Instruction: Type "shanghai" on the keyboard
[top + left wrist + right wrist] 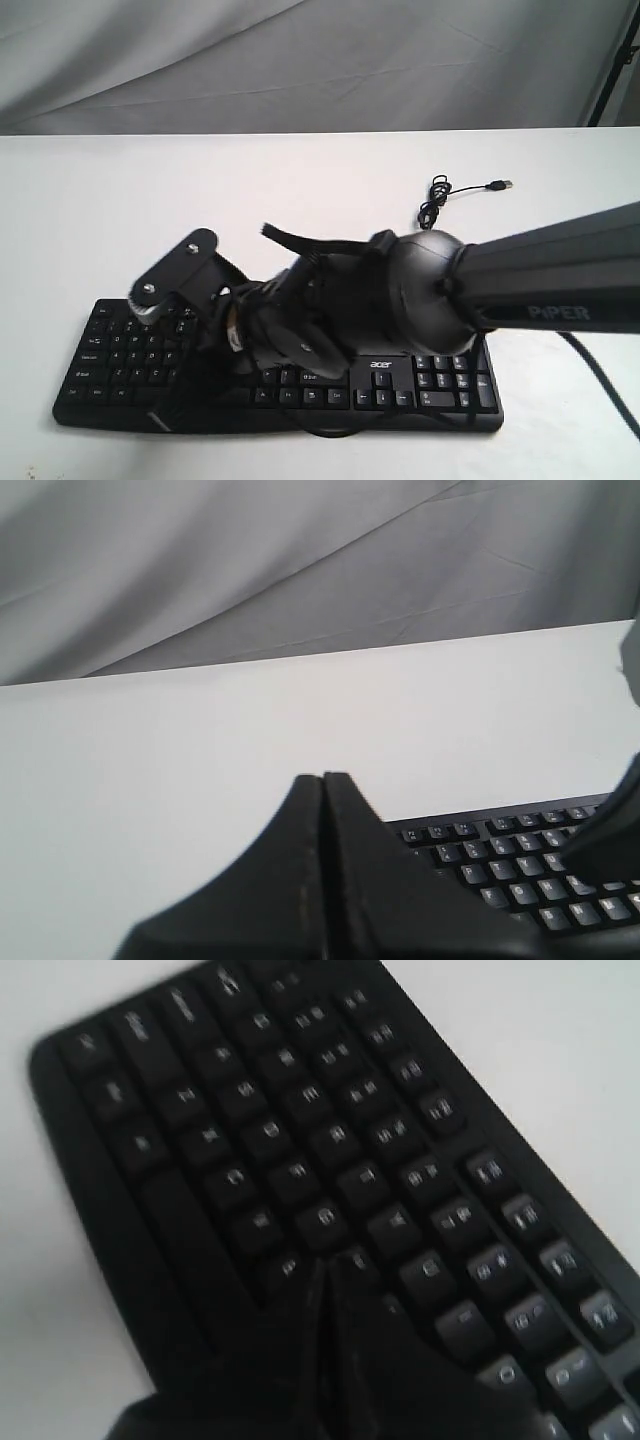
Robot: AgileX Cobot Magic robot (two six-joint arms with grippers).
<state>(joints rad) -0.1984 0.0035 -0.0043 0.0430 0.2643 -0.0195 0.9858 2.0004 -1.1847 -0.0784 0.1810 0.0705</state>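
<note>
A wide black keyboard [440, 385] lies along the near edge of a white table [300, 180]. Its cable [436, 205] is coiled farther back. The right gripper [330, 1268], fingers pressed together, points down at the letter keys left of centre. The left gripper [322, 780], also pressed together, hangs near the keyboard.

Keyboard [120, 350] middle: hidden in the exterior view under the right arm [540, 285].
Right gripper [328, 1272] tips: buried beneath their own wrist in that view; whether they touch the key below the closed jaws cannot be told.
Key legends: blurred around the right jaws, unreadable.
Keyboard beside the left gripper [322, 780]: cut off by the frame edges; legends too small.
Dark shape [612, 830] beyond the left jaws: blurred, cropped, unidentifiable.
USB cable [437, 205]: near end hidden behind the arm.
</note>
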